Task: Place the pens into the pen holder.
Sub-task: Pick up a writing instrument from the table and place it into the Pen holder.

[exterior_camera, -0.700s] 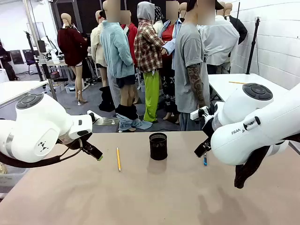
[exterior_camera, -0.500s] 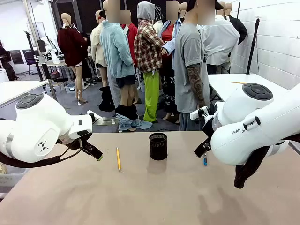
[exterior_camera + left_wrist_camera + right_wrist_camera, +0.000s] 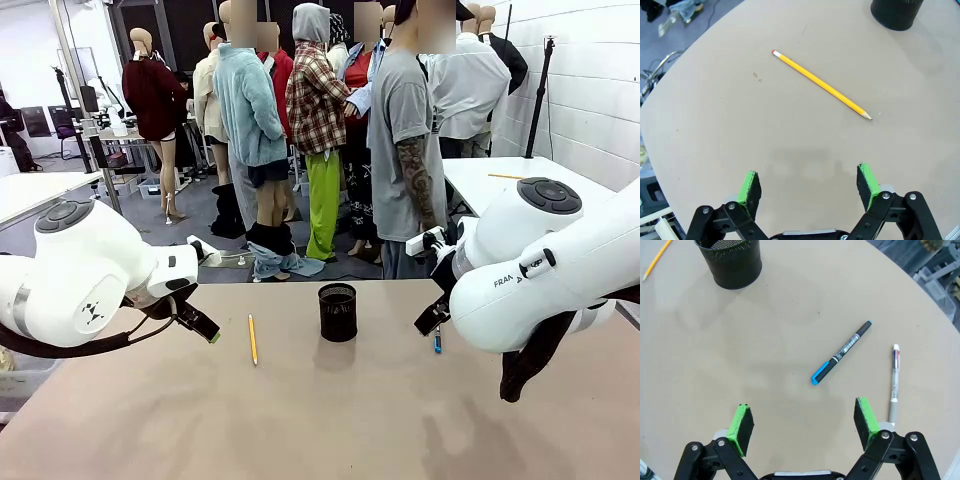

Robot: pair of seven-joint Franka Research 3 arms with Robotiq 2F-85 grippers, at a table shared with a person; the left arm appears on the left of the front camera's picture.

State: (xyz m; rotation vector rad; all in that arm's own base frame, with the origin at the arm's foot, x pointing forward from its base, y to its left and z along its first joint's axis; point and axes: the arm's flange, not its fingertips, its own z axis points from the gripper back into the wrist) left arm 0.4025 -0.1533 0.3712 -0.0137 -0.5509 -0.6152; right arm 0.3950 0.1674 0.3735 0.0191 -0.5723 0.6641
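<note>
Two tools hang over the bench, each with its green pads (image 3: 751, 187) spread wide and nothing between them. The left tool (image 3: 808, 181) looks down on bare bench (image 3: 705, 130). Just beyond its pads the yellow pencil (image 3: 822, 86) lies flat at a slant, with the sharpened tip nearer the tool and the eraser end farther off. Past the pencil and apart from it, the black mesh pen holder (image 3: 895, 12) stands upright. Ahead of the right tool (image 3: 802, 415) the blue-and-black pen (image 3: 841, 352) lies flat. The silver-white pen (image 3: 895, 382) lies beside it without touching it, its near end close to one pad. The pen holder is well beyond both pens, and nothing sticks up out of it, so all three pieces look yet to be placed. Each is judged light, stiff and smooth, and likely to roll or skid on the bench if nudged. The best hold would be near the middle, with the pads closing squarely across the barrel. The pencil's point is its fragile part and should be kept off the mesh. The pen holder itself looks light and could tip if its rim is struck.
</note>
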